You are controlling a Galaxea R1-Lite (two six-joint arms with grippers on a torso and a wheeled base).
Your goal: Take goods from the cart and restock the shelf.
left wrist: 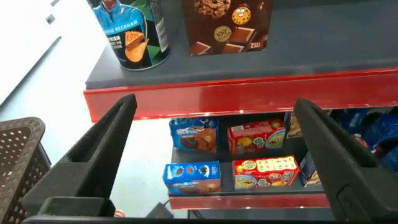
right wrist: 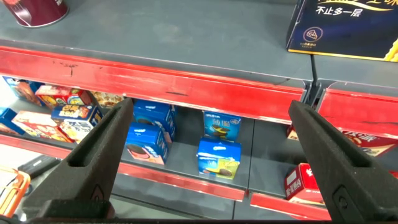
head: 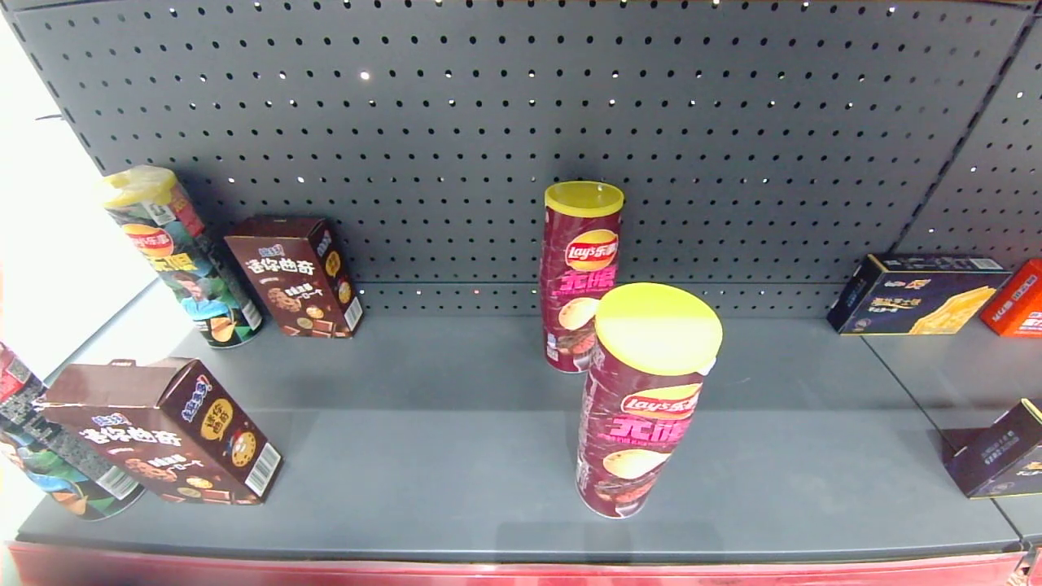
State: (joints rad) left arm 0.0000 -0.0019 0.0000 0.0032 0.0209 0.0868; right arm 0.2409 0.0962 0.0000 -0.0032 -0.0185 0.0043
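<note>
Both of my pincers hang in front of the shelf (head: pixel 456 456), below its red front lip (left wrist: pixel 249 93). My left pincer (left wrist: pixel 214 104) has its fingers spread wide with nothing between them, and my right pincer (right wrist: pixel 211 107) is just as wide apart and holds nothing. On the grey shelf two maroon chip cans with yellow lids stand upright: the front can (head: pixel 639 407) near the shelf's front edge, the rear can (head: pixel 580 277) close behind it, by the perforated back panel (head: pixel 521 122). To the left of them a brown cookie box (head: pixel 297 277) stands at the back beside a dark chip can (head: pixel 183 260), and a second cookie box (head: pixel 163 431) sits at the front with another dark can (head: pixel 49 472) just beside it. To the right, at the back, a dark blue box (head: pixel 920 295) lies next to an orange box (head: pixel 1016 299), and a dark box (head: pixel 997 452) sits near the front edge. From my left wrist I see the brown cart basket (left wrist: pixel 22 155) off to one side, lower than the shelf, and on a lower shelf blue packs (left wrist: pixel 193 134) next to red packs (left wrist: pixel 256 137). From my right wrist, more blue packs line that lower level under the lip.
</note>
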